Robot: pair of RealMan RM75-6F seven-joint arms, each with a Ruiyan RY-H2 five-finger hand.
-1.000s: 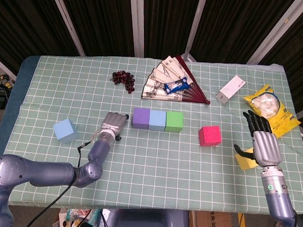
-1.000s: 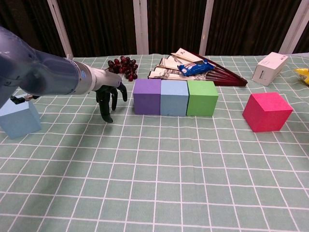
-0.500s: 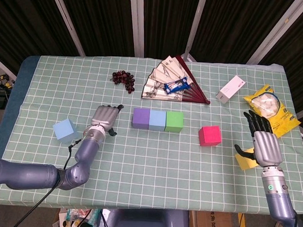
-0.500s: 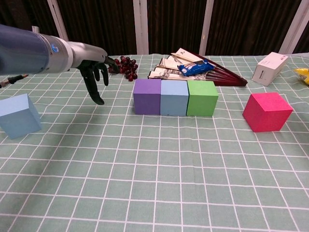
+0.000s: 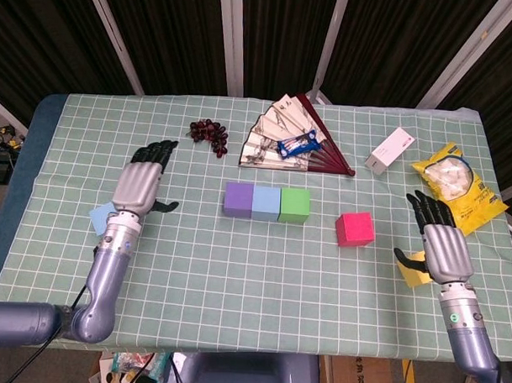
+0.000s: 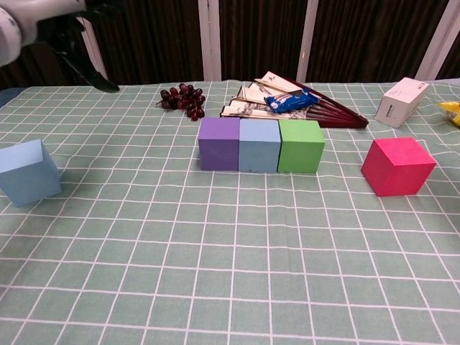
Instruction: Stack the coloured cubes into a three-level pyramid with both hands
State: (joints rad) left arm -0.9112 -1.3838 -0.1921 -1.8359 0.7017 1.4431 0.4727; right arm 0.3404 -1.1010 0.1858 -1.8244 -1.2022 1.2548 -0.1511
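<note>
Three cubes stand touching in a row mid-table: purple [image 5: 238,199] [image 6: 218,143], light blue [image 5: 266,202] [image 6: 259,145], green [image 5: 294,204] [image 6: 300,146]. A pink cube [image 5: 355,228] [image 6: 397,166] sits alone to their right. Another light blue cube [image 5: 101,219] [image 6: 28,171] sits at the left, partly hidden in the head view by my left hand [image 5: 141,180], which hovers raised above it, open and holding nothing. My right hand [image 5: 440,243] is open and flat near the right edge, to the right of the pink cube.
Dark grapes [image 5: 208,133] [image 6: 182,97], a folded-out fan [image 5: 293,143] with a blue packet [image 6: 287,101] on it, a white box [image 5: 389,150] [image 6: 401,101] and a yellow snack bag [image 5: 455,183] lie along the back. A yellow slip [image 5: 415,269] lies under my right hand.
My left hand has pulled away from beside the purple cube, moving left and upward to above the left light blue cube. The right hand has barely moved. No cube moved.
</note>
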